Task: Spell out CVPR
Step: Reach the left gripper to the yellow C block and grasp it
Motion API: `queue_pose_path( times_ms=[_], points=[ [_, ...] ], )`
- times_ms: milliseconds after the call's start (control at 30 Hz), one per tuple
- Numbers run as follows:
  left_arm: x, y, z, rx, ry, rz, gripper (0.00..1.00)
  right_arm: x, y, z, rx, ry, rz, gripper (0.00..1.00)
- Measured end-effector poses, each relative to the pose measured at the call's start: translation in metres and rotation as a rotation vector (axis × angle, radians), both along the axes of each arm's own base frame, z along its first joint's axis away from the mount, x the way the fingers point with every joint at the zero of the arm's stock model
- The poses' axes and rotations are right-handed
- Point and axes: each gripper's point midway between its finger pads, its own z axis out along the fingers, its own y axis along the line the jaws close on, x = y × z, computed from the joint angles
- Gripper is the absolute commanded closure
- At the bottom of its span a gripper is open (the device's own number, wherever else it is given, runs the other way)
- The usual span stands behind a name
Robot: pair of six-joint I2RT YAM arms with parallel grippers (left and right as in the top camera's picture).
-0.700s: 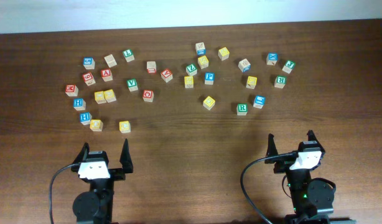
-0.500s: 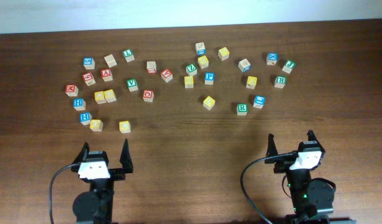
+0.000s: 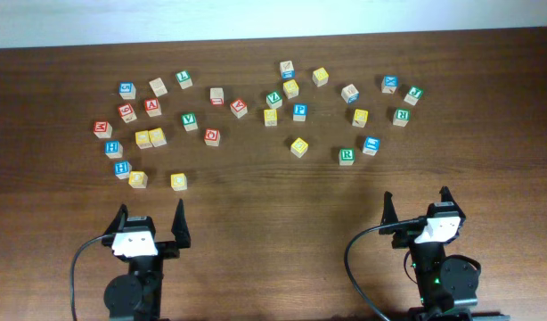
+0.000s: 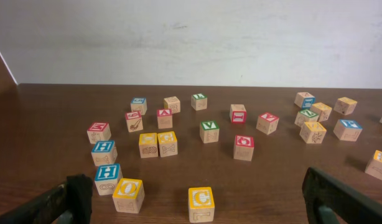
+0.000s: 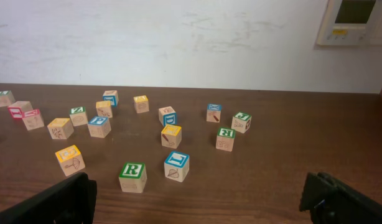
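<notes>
The yellow C cube [image 3: 178, 181] lies nearest my left gripper [image 3: 151, 210], which is open and empty; the cube also shows in the left wrist view [image 4: 201, 200], ahead of the fingers. One green V cube [image 3: 190, 120] sits left of centre and another green V cube [image 3: 273, 99] sits next to the blue P cube [image 3: 299, 111]. The green R cube [image 3: 346, 155] lies in front of my right gripper [image 3: 416, 196], which is open and empty. The R cube also shows in the right wrist view [image 5: 132, 174].
Several other letter cubes are scattered across the far half of the table: red, blue and yellow ones at the left [image 3: 126, 112] and blue, green and yellow ones at the right [image 3: 401, 116]. A blue cube [image 3: 371, 144] sits beside the R.
</notes>
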Motion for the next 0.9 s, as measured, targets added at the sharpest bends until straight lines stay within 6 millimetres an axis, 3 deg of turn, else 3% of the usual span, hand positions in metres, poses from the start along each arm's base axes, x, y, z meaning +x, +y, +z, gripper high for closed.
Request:
queue_pose_path(
  times_ms=[400,500,533,600,667,700,833,867,900],
  points=[
    [0.000,-0.005,0.001,-0.007,-0.005,-0.030,0.01,0.000,0.000,0.000,-0.001,0.000,0.000,0.02],
    [-0.014,-0.078,0.016,-0.146,-0.040,-0.458,0.01,0.000,0.000,0.000,0.000,0.000,0.000,0.02],
    [-0.033,-0.109,0.028,-0.170,-0.070,-0.672,0.01,0.000,0.000,0.000,0.000,0.000,-0.001,0.02],
    [-0.062,-0.136,0.060,-0.129,-0.197,-0.896,0.01,0.000,0.000,0.000,0.000,0.000,0.000,0.02],
    [-0.107,-0.144,0.130,0.014,-0.554,-1.009,0.01,0.000,0.000,0.000,0.000,0.000,-0.001,0.02],
    [-0.118,-0.142,0.147,0.033,-0.644,-1.000,0.01,0.000,0.000,0.000,0.000,-0.001,-0.001,0.02],
    [-0.119,-0.112,0.210,-0.112,-0.773,-0.804,0.01,0.000,0.000,0.000,0.000,0.000,-0.001,0.02],
    [-0.108,-0.106,0.234,-0.182,-0.667,-0.754,0.01,0.000,0.000,0.000,0.000,0.001,0.000,0.02],
    [-0.094,-0.104,0.231,-0.240,-0.519,-0.717,0.01,0.000,0.000,0.000,0.000,0.000,-0.001,0.02]
  ],
)
